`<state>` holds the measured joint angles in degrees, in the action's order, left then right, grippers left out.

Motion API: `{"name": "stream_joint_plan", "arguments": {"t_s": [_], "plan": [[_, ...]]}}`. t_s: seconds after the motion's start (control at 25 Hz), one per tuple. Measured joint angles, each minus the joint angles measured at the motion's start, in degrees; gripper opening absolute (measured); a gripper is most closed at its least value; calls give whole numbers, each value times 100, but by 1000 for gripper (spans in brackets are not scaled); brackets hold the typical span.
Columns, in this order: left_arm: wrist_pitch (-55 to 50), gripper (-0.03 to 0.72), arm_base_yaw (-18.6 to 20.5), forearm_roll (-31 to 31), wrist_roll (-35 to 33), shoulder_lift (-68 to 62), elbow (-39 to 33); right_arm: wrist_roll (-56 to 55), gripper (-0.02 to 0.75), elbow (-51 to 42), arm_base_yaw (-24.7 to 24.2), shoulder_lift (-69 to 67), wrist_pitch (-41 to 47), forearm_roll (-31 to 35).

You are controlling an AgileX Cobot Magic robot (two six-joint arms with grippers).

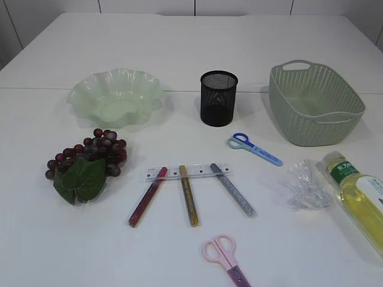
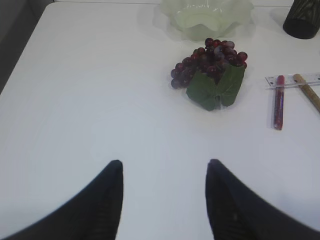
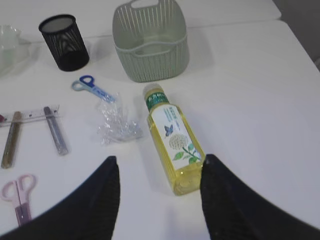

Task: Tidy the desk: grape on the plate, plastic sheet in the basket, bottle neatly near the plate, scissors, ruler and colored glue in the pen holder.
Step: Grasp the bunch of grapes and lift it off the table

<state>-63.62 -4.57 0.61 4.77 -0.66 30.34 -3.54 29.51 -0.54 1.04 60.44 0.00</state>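
Left wrist view: my left gripper (image 2: pixel 164 172) hangs spread and empty, the grape (image 2: pixel 210 62) well ahead, just short of the plate (image 2: pixel 206 15). Right wrist view: my right gripper (image 3: pixel 159 170) gapes empty, the bottle (image 3: pixel 172 137) lying ahead of its fingertips, the plastic sheet (image 3: pixel 116 122) ahead-left, the basket (image 3: pixel 150 42) beyond.

white tabletop (image 1: pixel 179 48), a seam running across it, pale wall behind
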Motion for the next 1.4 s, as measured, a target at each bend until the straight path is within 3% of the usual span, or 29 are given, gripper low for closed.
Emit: {"name": "stream_joint_plan", "arguments": {"t_s": [0.32, 0.56, 1.0, 1.16, 1.4], "plan": [[344, 401, 0, -120, 0, -610, 71, -45, 417, 311, 0, -1272, -782, 51], [1462, 401, 0, -332, 0, -2099, 154, -85, 417, 888, 0, -2552, -1180, 63], [2939, 402, 0, -997, 35, -5210, 239, -336, 417, 2453, 0, -4884, -955, 63], [2894, 402, 0, -1011, 35, -6109, 799, -345, 417, 2789, 0, -5571, -609, 63], [2322, 402, -28, -1271, -62, -7401, 2217, -345, 417, 2843, 0, -5984, -544, 63]]}}
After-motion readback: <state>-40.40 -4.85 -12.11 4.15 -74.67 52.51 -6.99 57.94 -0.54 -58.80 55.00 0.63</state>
